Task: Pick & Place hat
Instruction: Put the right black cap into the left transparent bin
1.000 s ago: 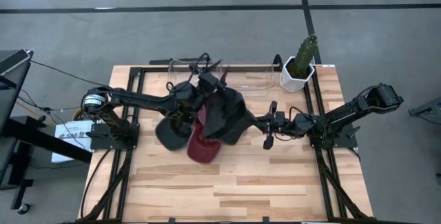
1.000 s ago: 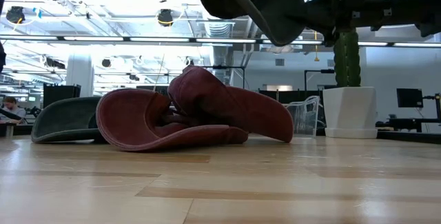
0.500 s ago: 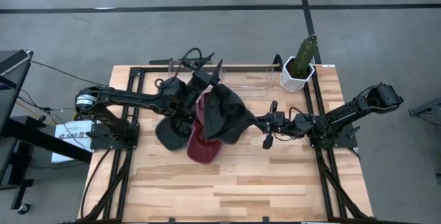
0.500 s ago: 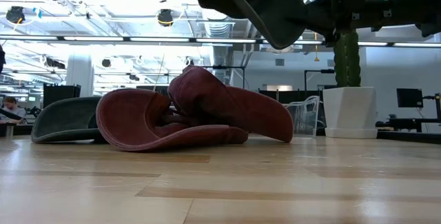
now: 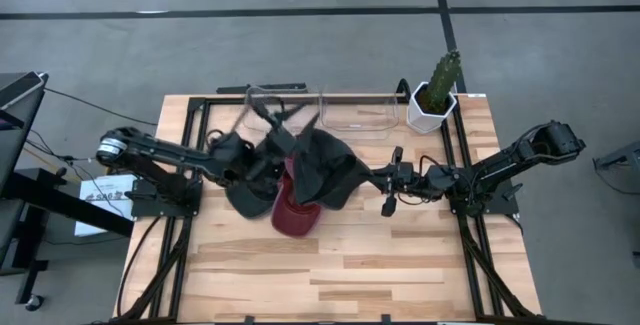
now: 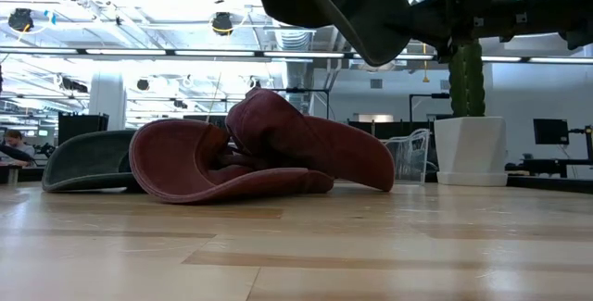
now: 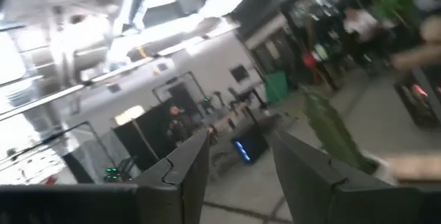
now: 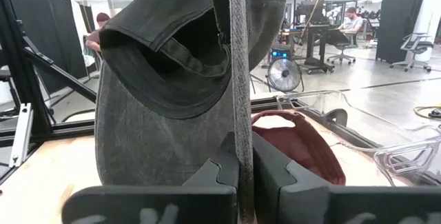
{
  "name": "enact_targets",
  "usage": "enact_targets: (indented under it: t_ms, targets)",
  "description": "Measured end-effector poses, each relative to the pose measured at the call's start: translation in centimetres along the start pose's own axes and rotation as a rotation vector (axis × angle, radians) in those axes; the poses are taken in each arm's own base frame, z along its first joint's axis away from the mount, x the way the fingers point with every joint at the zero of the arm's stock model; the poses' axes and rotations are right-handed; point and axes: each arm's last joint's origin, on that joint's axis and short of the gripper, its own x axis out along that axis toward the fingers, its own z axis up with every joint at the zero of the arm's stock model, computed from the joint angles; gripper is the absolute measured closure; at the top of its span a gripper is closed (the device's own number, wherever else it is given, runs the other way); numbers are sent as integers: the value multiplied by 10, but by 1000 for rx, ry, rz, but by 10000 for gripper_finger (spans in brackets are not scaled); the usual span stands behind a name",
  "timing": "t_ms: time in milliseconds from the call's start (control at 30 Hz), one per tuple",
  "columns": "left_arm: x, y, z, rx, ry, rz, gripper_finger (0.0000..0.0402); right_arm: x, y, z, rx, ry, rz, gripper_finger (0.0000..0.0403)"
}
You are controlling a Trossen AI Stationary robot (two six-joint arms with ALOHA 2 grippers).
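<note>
The right gripper [image 8: 239, 165] has its fingers [image 8: 219, 169] pinched tight on the brim of a dark grey hat [image 5: 322, 168], which hangs clear of the table [image 5: 400, 265] over its middle, above a dark red hat [image 6: 269, 148] that lies on the wood with a third, grey-green hat [image 6: 83, 160] just beside it. In the right wrist view the brim runs as a thin edge straight down between the two fingers, and the crown sags open to one side, so the hold is narrow and the cloth is free to swing. The left gripper [image 7: 238, 162] is up off the table beside the hanging hat, its fingers spread apart with nothing between them. The step in hand looks like holding the dark grey hat still while the left arm rises. To do it well, the right arm should stay still and level so the floppy crown does not sway or slip out of the thin pinch, and it should stay high enough that the hanging cloth does not drag across the dark red hat. A clear plastic bin [image 5: 358, 115] and a potted cactus [image 5: 437, 90] stand at the far edge; the move should steer clear of the cactus.
</note>
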Motion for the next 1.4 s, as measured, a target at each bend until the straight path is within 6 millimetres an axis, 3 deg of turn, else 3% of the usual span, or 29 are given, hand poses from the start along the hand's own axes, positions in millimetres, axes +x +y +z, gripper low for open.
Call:
enact_targets:
  t_ms: [133, 300, 400, 600, 1000, 1200, 1400]
  targets:
    - [-7, -34, -11, 149, 86, -92, 243, 0, 0, 0, 0, 0, 0, 400]
    - [-4, -57, -27, 315, 201, -51, 243, 0, 0, 0, 2, 0, 0, 398]
    - [-3, -64, -35, 440, 294, -6, 243, 0, 0, 0, 2, 1, -1, 400]
    - [-4, -59, -37, 588, 422, 58, 243, 0, 0, 0, 2, 0, 0, 397]
    - [-2, -35, -23, 435, 367, 108, 243, 0, 0, 1, 4, -6, 1, 398]
    - [-4, -18, -12, 194, 264, 116, 243, 1, -1, 1, 2, -6, -6, 399]
    - [-6, 1, -5, 27, 268, 171, 243, 1, -1, 0, 2, -5, -7, 400]
